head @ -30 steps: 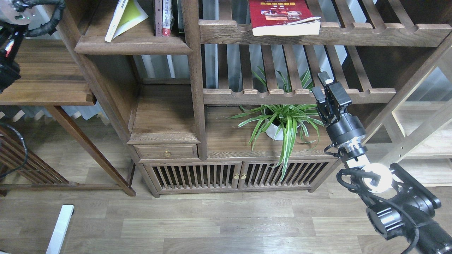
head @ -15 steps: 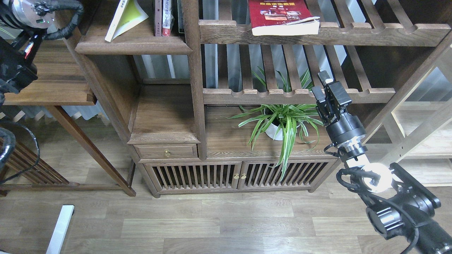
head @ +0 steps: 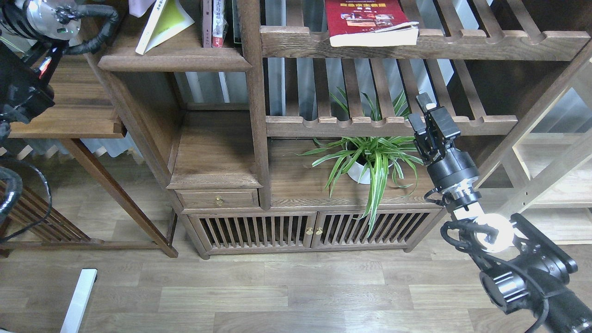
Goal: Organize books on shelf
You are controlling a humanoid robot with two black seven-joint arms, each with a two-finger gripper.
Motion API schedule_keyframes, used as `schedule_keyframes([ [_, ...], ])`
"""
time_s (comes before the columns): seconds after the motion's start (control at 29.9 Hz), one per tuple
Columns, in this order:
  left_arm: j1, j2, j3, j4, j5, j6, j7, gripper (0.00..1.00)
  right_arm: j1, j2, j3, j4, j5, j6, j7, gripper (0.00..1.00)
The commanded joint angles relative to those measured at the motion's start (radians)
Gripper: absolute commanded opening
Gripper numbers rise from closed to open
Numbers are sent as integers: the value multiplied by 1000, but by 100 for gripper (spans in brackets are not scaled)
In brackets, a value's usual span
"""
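The bookcase [head: 254, 138] fills most of the head view, dark-brown wood standing on a pale plank floor [head: 277, 296]. Its solid shelf [head: 171, 58] sits at upper left, with a rounded front edge. The slatted rack [head: 462, 44] runs along the upper right. A side tabletop [head: 69, 106] adjoins the bookcase at left. The right arm rises from the lower right corner; the right gripper [head: 424, 112] hangs in front of the lower slatted rail, beside the plant [head: 370, 157], its fingers slightly spread and holding nothing. The left arm enters at upper left; its far end runs out of view at the top edge, so the state of its fingers cannot be told. The red book [head: 367, 21] lies flat on the slatted rack, its page edge overhanging the front rail. The yellow-green book [head: 164, 23] leans tilted on the solid shelf, left of several upright books [head: 213, 23] against the post. A pale-lavender corner [head: 141, 5] shows at the top edge, just left of the yellow-green book; what it belongs to cannot be told.
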Motion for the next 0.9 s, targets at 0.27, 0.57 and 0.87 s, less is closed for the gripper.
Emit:
schedule_keyframes([
  [0.27,-40,0,-8,-8,-1,0,2,48,3,-4,-3,3,-2,0,-2,79],
  [0.57,-71,9,-20,-23,-1,0,-26,74,5,-5,-2,1,-5,0,-2,79],
  [0.87,-43,120,-26,-189,-32,-21,-104,98,11,-4,23,3,0,0,5,79],
])
